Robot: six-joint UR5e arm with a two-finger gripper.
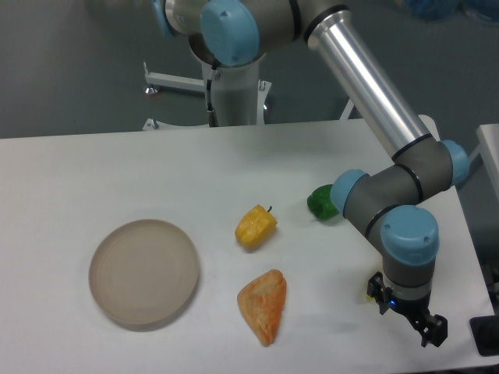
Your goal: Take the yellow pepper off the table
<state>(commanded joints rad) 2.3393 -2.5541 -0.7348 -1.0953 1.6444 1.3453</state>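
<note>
The yellow pepper (256, 226) is small and lobed with a short dark stem. It lies on the white table (117, 171) near the middle. My gripper (407, 316) points down near the table's front right corner, far to the right of the pepper and apart from it. Its two dark fingertips (380, 299) stand spread apart, and nothing shows between them. A small yellow bit shows just left of the gripper; I cannot tell what it is.
A round beige plate (144, 271) lies at the front left. An orange wedge-shaped item (263, 305) lies just in front of the pepper. A green item (321, 202) lies to the pepper's right, partly behind my arm's wrist (374, 195).
</note>
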